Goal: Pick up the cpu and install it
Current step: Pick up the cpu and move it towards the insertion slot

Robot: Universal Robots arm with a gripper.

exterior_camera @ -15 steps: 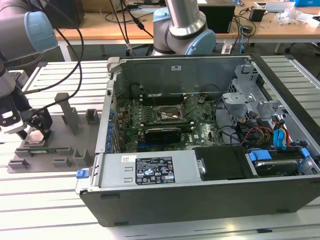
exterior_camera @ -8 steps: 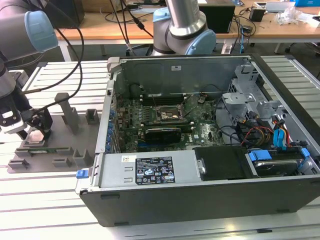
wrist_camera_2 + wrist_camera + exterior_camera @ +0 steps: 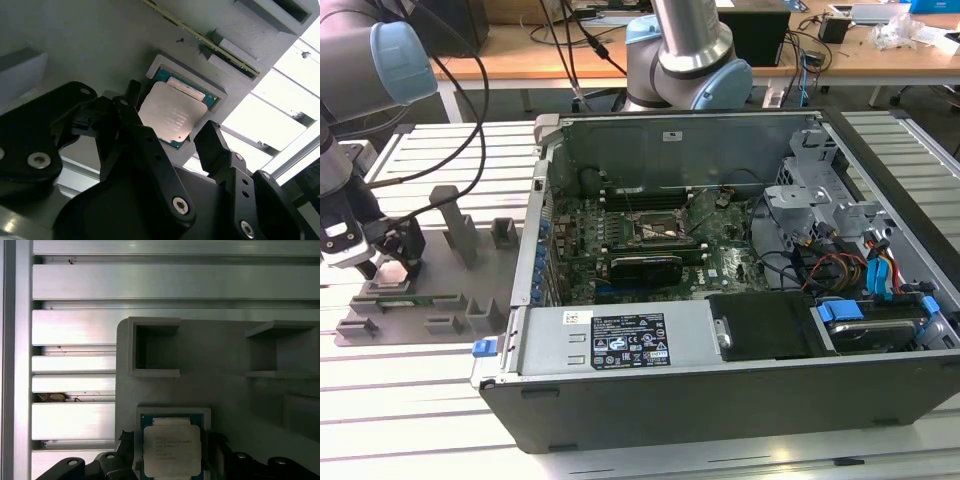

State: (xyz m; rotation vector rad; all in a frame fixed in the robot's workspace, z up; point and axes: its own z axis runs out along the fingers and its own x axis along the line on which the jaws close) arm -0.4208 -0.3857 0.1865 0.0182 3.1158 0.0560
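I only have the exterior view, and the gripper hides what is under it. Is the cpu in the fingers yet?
Observer: No. In the first wrist view the cpu lies flat in a square pocket of the grey fixture.
Operator: Where are the fingers?
Observer: In the second wrist view the fingers stand apart, one on each side of the cpu, not closed on it.
Operator: Which face is up?
Observer: Its silver metal top.
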